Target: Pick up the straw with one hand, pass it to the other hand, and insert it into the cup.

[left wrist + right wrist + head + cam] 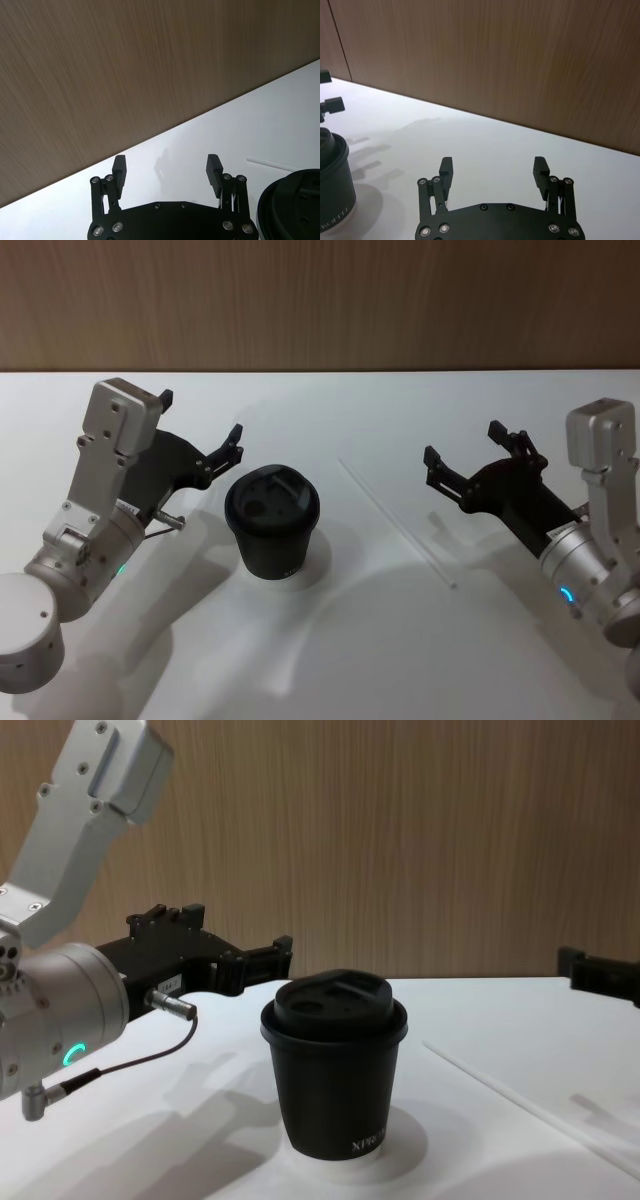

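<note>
The cup (272,525) was seen upright on the white table (330,650), lid on, a little left of centre in the head view. The straw (397,523) was recorded lying flat on the table to the right of the cup, apart from it. It ran diagonally from the far side toward the near right and was touched by neither gripper.

The left gripper (201,416) was held above the table, just left of the cup and slightly behind it, pointed toward the wooden wall (320,300). Its fingers (119,170) were spread wide and nothing was held between them. A green light was noted on its wrist in the chest view.

The right gripper (465,442) was held above the table to the right of the straw, near its far half. Its fingers (446,167) were likewise spread wide and empty. A blue light was noted on that wrist in the head view.
</note>
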You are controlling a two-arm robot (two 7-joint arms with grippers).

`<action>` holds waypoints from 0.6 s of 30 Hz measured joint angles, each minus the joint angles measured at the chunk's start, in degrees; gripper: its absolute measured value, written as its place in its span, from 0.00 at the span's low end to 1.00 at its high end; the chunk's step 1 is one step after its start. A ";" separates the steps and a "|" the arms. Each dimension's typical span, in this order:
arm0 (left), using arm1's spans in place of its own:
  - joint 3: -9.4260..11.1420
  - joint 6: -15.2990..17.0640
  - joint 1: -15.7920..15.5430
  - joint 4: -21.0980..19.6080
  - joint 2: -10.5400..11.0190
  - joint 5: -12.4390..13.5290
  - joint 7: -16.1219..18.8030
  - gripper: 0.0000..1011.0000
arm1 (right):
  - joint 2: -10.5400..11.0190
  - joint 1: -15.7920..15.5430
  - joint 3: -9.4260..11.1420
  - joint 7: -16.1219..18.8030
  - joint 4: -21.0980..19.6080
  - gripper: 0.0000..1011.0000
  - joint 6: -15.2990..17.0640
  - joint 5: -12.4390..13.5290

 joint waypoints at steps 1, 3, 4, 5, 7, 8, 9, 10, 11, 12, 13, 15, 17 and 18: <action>0.00 0.00 0.00 0.00 0.00 0.00 0.00 0.99 | 0.35 0.00 0.24 0.39 0.00 0.99 0.56 0.20; 0.00 0.00 0.00 0.00 0.00 0.00 0.00 0.99 | 0.75 -0.09 0.58 0.85 -0.06 0.99 1.47 0.51; 0.00 0.00 0.00 0.00 0.00 0.00 0.00 0.99 | 0.75 -0.09 0.58 0.85 -0.06 0.99 1.47 0.51; 0.00 0.00 0.00 0.00 0.00 0.00 0.00 0.99 | 0.99 -0.24 0.80 1.11 -0.19 0.99 2.13 0.71; 0.00 0.00 0.00 0.00 0.00 0.00 0.00 0.99 | 1.24 -0.48 1.09 1.29 -0.40 0.99 2.97 0.94; 0.00 0.00 0.00 0.00 0.00 0.00 0.00 0.99 | 1.42 -0.71 1.34 1.51 -0.64 0.99 3.67 1.20; 0.00 0.00 0.00 0.00 0.00 0.00 0.00 0.99 | 1.50 -0.83 1.46 1.59 -0.77 0.99 4.05 1.35; 0.00 0.00 0.00 0.00 0.00 0.00 0.00 0.99 | 1.59 -1.01 1.63 1.66 -0.95 0.99 4.46 1.50; 0.00 0.00 0.00 0.00 0.00 0.00 0.00 0.99 | 1.72 -1.28 1.88 1.84 -1.26 0.99 5.29 1.85; 0.00 0.00 0.00 0.00 0.00 0.00 0.00 0.99 | 1.78 -1.41 2.02 1.94 -1.42 0.99 5.68 2.04; 0.00 0.00 0.00 0.00 0.00 0.00 0.00 0.99 | 1.91 -1.69 2.26 2.17 -1.77 0.99 6.65 2.49; 0.00 0.00 0.00 0.00 0.00 0.00 0.00 0.99 | 2.07 -2.02 2.49 2.42 -2.17 0.99 7.45 2.89; 0.00 0.00 0.00 0.00 0.00 0.00 0.00 0.99 | 2.36 -2.53 2.76 2.80 -2.74 0.99 8.60 3.50; 0.00 0.00 0.00 0.00 0.00 0.00 0.00 0.99 | 2.43 -2.63 2.80 2.92 -2.85 0.99 8.93 3.64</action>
